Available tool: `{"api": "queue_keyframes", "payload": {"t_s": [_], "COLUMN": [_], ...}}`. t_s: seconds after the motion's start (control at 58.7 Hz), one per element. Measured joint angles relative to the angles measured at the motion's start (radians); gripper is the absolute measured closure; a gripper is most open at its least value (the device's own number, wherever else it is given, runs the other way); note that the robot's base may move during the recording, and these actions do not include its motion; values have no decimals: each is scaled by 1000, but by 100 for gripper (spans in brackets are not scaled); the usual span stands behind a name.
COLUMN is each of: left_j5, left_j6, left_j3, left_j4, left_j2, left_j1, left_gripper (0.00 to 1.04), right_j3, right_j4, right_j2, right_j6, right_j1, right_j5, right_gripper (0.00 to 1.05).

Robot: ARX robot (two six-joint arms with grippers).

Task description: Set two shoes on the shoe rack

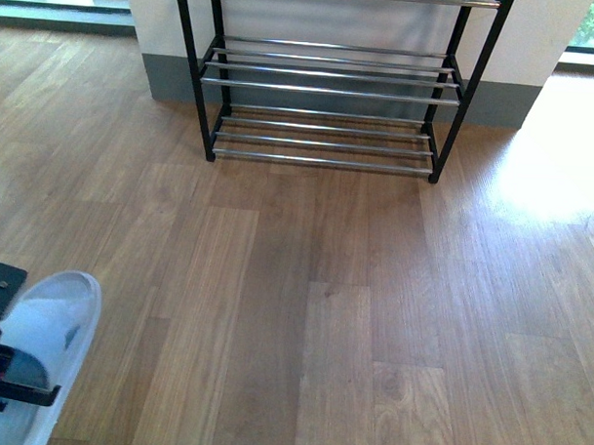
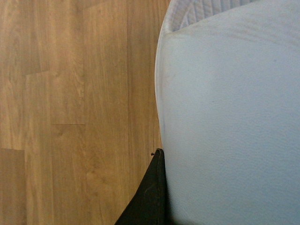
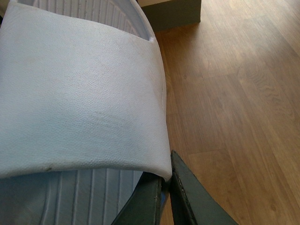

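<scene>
Shoe [image 3: 79,93] in grip of right tool [image 3: 166,174]

Open wood floor [image 1: 314,282] straight ahead to the shoe rack [image 1: 326,87], black side frames [image 1: 194,72] flanking, white slide [image 1: 55,317] crowding the near-left corner.

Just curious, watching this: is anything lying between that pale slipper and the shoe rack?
Nothing. The front view shows only bare wooden floor between the slipper, low on the left, and the shoe rack further ahead.
</scene>
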Motion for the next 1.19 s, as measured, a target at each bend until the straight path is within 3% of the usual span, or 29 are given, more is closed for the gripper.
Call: {"api": "queue_keyframes", "payload": {"t_s": [0.153,0.324,0.579,1.192], "left_j5": [-3,24,72,76], "left_j6": [-20,-55,-141,-165], "left_j3": [-124,-183,-211,-216], "left_j4": [-190,-659,-1049,-1067], "left_j2": [-365,-1079,-1596,-1656], "left_j1": [-25,-41,-28,-26], "left_gripper": [103,103,103,103], "right_j3": [0,0,0,0], "right_j4": [0,0,0,0], "right_j2": [0,0,0,-1], "right_j6": [0,0,0,3], "right_j1": [0,0,0,0], "right_j5": [0,0,0,4], "right_gripper": [103,103,103,103]}}
